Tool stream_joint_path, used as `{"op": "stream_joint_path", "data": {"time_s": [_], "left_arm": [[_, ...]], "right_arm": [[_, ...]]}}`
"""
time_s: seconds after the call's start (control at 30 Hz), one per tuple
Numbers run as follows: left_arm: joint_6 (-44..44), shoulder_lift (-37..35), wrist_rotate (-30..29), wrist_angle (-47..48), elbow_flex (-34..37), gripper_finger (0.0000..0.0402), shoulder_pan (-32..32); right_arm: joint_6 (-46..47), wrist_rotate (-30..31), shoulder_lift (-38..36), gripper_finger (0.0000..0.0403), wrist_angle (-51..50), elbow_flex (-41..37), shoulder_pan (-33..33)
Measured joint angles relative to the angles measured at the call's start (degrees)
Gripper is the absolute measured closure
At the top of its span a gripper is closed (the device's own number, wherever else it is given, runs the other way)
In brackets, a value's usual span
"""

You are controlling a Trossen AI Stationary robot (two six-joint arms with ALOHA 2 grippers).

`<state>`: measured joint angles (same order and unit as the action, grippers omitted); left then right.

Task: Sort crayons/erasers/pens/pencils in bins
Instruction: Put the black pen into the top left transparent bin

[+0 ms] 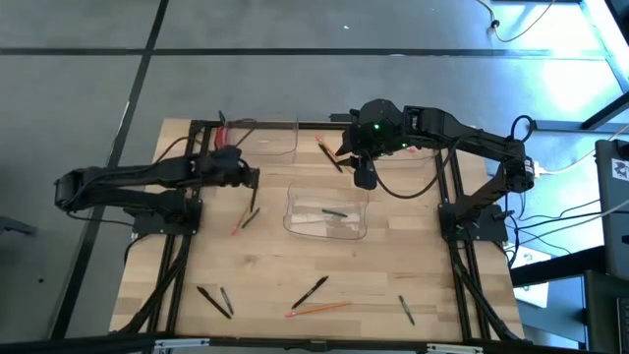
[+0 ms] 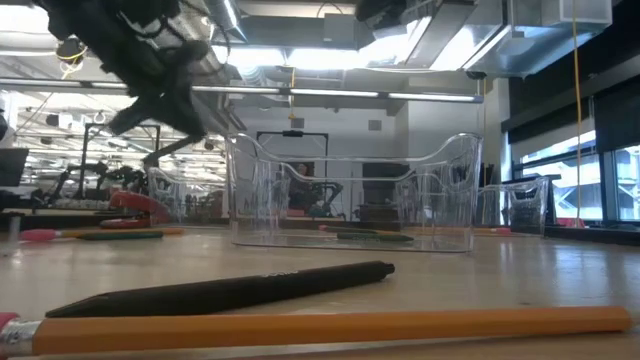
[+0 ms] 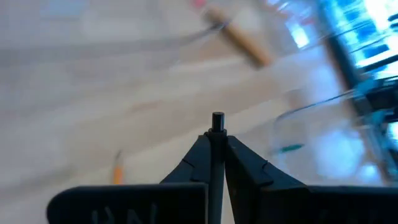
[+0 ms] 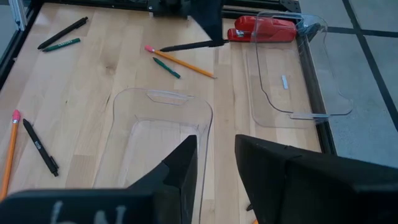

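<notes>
Jaws of the left gripper (image 3: 217,140) pinch a pen (image 3: 217,121) above the surface (image 1: 295,265), at nine o'clock from the middle bin (image 1: 327,209). A pencil (image 1: 240,222) and crayon (image 1: 252,216) lie just beneath. Right gripper (image 4: 214,163), jaws spread and holding nothing, hovers at twelve o'clock over the same bin. Another pencil (image 1: 316,309) lies at six o'clock.

Foreground pencil (image 2: 330,328) cut off at left end.

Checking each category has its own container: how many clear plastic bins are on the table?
3. One clear plastic shallow bin sits mid-table, one at the back edge beside the red stapler, and one at the back right, partly covered from above.
</notes>
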<state>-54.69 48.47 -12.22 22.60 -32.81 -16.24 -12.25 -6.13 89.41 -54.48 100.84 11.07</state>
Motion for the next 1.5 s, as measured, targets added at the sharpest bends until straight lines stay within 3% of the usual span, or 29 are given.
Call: {"op": "stream_joint_path", "data": {"time_s": [0.3, 0.63, 0.83, 1.13, 1.5], "left_arm": [[20.31, -0.51, -0.34, -14.84, -0.15, 0.0384, -6.24], [45.13, 2.06, 0.25, -14.41, -8.43, 0.0384, -19.42], [59.05, 8.64, 6.16, -14.35, -10.54, 0.0384, -25.76], [68.54, 20.29, 7.23, -14.57, -10.54, 0.0384, -29.21], [68.99, 29.95, 7.25, -14.57, -10.54, 0.0384, -29.23]], "right_arm": [[0.00, 0.00, 0.00, 0.0291, 0.15, 0.00, 0.00], [0.00, 0.01, 0.02, 0.0291, 0.74, 0.00, 0.00], [0.00, 0.04, 0.02, 0.0291, 0.73, 0.00, 0.00], [0.00, 0.04, 0.02, 0.0291, 0.70, 0.00, 0.00], [0.00, 0.04, 0.02, 0.0291, 0.68, 0.00, 0.01]]}}
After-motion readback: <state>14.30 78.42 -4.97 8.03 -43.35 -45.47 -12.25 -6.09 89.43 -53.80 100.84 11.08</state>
